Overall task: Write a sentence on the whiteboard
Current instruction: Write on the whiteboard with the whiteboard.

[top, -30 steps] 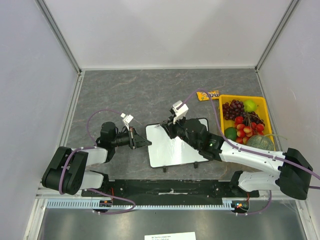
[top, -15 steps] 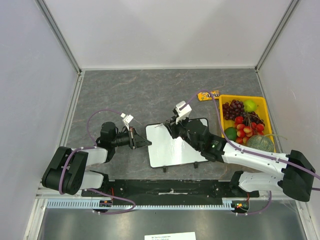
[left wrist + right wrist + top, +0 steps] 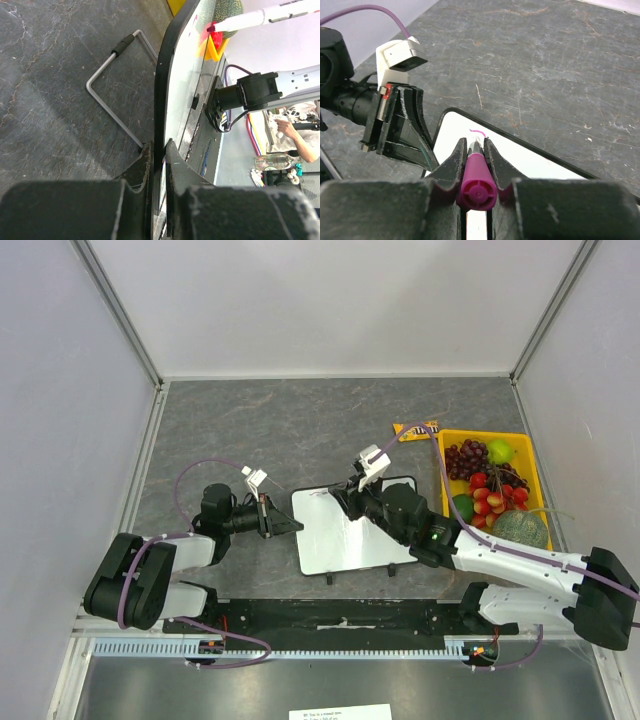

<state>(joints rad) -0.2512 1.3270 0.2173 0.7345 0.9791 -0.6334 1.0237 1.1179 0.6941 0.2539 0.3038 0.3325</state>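
**Whiteboard clamped at left edge, marker over its far corner**

Whiteboard (image 3: 350, 535) stands tilted on the grey surface (image 3: 300, 420), near centre, between the two arms. Of the sentence (image 3: 477, 131), only one short curved pink stroke shows, close to the board's far-left corner. No letter is readable.

Left gripper (image 3: 287, 524): jaws almost closed, pinching the board's left edge with the thin black frame between the fingers. A bent wire foot (image 3: 112, 85) shows beside that edge.

Right gripper (image 3: 476, 146): jaws narrow, clasping a magenta-ended marker (image 3: 476, 187) above the board's far edge. The tip points down near the stroke; contact with the board cannot be told.

To the right of the board sits a yellow tray (image 3: 475, 434) holding fruit (image 3: 487, 490). An orange snack wrapper (image 3: 417, 428) lies just beyond the tray's far-left corner.
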